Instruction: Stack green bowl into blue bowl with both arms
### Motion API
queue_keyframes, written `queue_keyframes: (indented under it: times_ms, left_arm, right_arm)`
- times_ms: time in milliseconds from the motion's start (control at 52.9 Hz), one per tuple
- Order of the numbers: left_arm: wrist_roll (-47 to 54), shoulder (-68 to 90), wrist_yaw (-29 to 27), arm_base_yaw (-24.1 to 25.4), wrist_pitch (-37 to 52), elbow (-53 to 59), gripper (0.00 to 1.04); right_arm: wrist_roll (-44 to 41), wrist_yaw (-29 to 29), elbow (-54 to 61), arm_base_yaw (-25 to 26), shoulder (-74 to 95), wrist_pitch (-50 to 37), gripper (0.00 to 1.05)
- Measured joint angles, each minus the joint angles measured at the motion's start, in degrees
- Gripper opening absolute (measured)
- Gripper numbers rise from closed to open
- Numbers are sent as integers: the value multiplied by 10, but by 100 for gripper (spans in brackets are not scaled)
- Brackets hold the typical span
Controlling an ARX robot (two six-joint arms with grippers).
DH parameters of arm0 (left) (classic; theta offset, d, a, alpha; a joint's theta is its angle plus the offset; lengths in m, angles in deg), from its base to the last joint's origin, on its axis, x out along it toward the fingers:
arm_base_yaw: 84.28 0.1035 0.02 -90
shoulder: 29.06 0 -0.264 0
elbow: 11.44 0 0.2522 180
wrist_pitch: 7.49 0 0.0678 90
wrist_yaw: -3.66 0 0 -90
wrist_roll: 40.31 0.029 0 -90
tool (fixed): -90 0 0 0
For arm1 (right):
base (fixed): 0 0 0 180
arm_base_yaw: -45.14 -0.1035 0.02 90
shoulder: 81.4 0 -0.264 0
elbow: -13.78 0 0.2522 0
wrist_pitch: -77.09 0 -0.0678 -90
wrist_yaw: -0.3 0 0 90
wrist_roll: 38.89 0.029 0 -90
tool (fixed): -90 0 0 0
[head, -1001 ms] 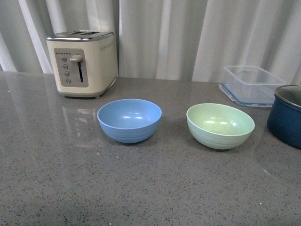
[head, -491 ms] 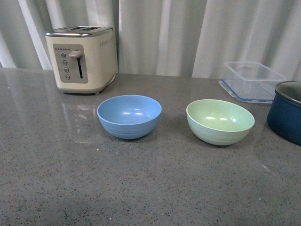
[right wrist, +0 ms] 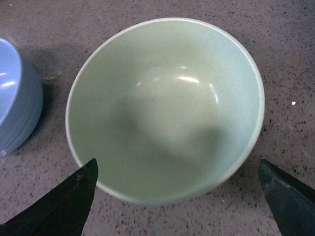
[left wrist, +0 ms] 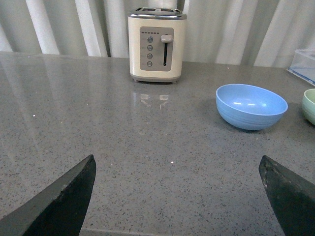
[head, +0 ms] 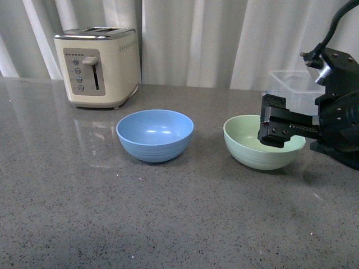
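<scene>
Our right claw (head: 274, 122) has just swung into the front view and now hovers over the green bowl (head: 247, 150), spread wide and gripping nothing. The green bowl sits on the surface (head: 84, 213), to the right of the blue bowl (head: 155, 134) and not touching it. Our left claw (left wrist: 177, 196) also gapes wide, well back from the blue bowl. We judge the pickup is only beginning, and nothing is stacked yet.

Right gripper (head: 276, 128) and left gripper (left wrist: 176, 160) each hover with fingers spread wide
</scene>
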Motion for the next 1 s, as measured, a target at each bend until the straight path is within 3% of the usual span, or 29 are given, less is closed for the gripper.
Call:
queue_keyframes:
  times_ms: [170,567,850,1001]
  left_arm:
    - [0,0,0,0,0,0,98]
    - [0,0,0,0,0,0,98]
    - [0,0,0,0,0,0,98]
    - [0,0,0,0,0,0,98]
  right_arm:
    - [5,-26,-89,15,68,38,95]
    - [5,-54,-133,34,124,56,93]
    - [3,-56,-135,35,125,56,55]
    - [1,-56,-135,35,125,56,27]
